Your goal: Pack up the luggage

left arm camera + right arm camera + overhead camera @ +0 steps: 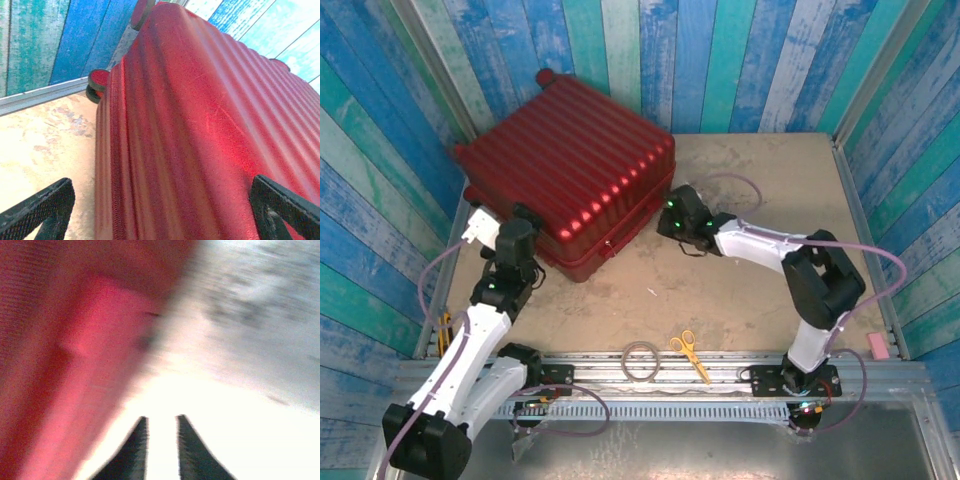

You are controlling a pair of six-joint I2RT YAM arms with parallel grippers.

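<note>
The red ribbed luggage is lying shut at the far left of the table, close against the blue striped wall, with a robot arm flanking it on either side. The left arm's fingers are standing wide open and empty, framing the shell's near-left edge, a wheel in sight beyond. The right arm's fingers are hovering at the case's right corner, drawn almost together with nothing between them. Yellow-handled scissors and a grey ring are lying near the table's front edge. The work appears to be at its final stage, with the lid already shut. The next move likely calls for drawing the right arm back from the case, leaving it shut.
</note>
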